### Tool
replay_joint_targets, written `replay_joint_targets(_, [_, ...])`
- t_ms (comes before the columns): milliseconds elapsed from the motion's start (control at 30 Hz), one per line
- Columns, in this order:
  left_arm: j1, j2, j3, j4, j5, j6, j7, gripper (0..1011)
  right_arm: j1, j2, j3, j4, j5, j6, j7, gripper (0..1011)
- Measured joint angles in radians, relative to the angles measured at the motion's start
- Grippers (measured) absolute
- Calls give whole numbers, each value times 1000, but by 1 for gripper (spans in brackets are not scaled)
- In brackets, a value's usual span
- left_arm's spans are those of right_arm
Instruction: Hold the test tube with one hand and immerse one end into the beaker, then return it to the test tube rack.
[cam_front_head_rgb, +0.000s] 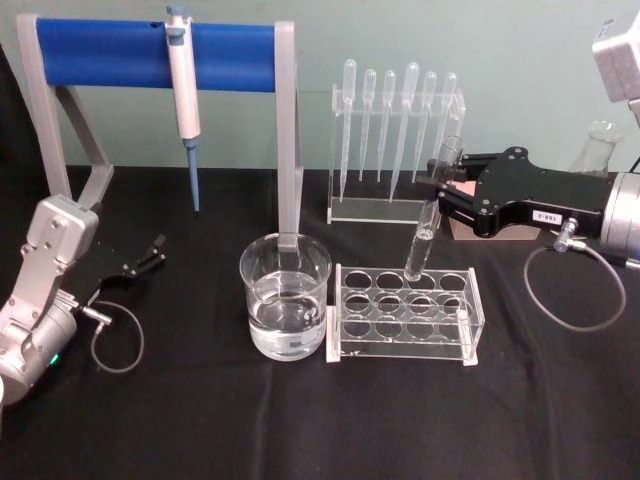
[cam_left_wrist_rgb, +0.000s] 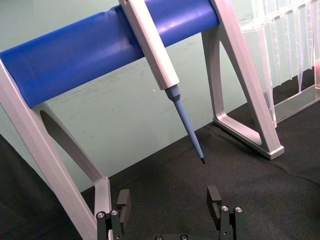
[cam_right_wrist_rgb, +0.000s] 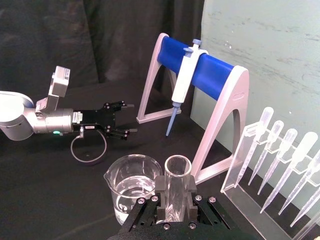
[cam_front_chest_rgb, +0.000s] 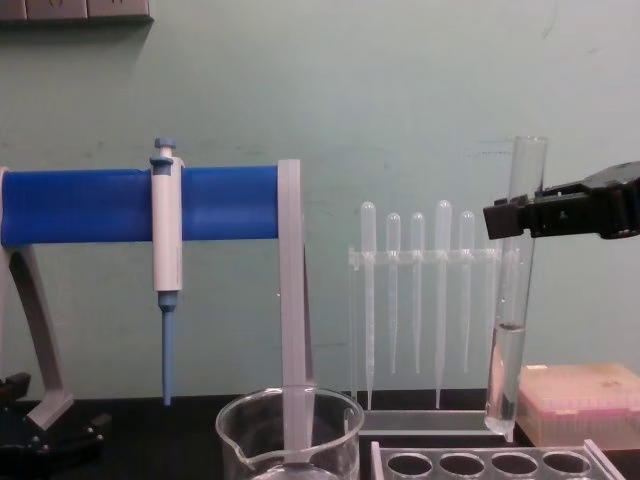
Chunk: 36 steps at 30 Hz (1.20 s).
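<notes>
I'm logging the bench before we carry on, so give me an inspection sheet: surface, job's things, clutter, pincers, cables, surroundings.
Surface: black cloth, no spills seen.
Job's things: test tube, a little liquid in its bottom, held just above the test tube rack; beaker partly full of clear liquid, beside the rack's left end.
Clutter: blue-and-white pipette hanging on a blue stand; plastic pipettes in a clear holder; pink box; flask behind.
Pincers: right pincer shut on the test tube's upper part; left pincer open, parked low at the left.
Cables: left cable loop and right cable loop, both apart from the glassware.
Surroundings: pale green wall.
</notes>
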Motion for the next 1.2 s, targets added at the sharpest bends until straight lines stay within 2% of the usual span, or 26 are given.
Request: replay_joint_targets(1200, [0, 0, 0, 0, 0, 0, 0, 1000, -4, -2, 5, 0, -1, -1, 5, 225])
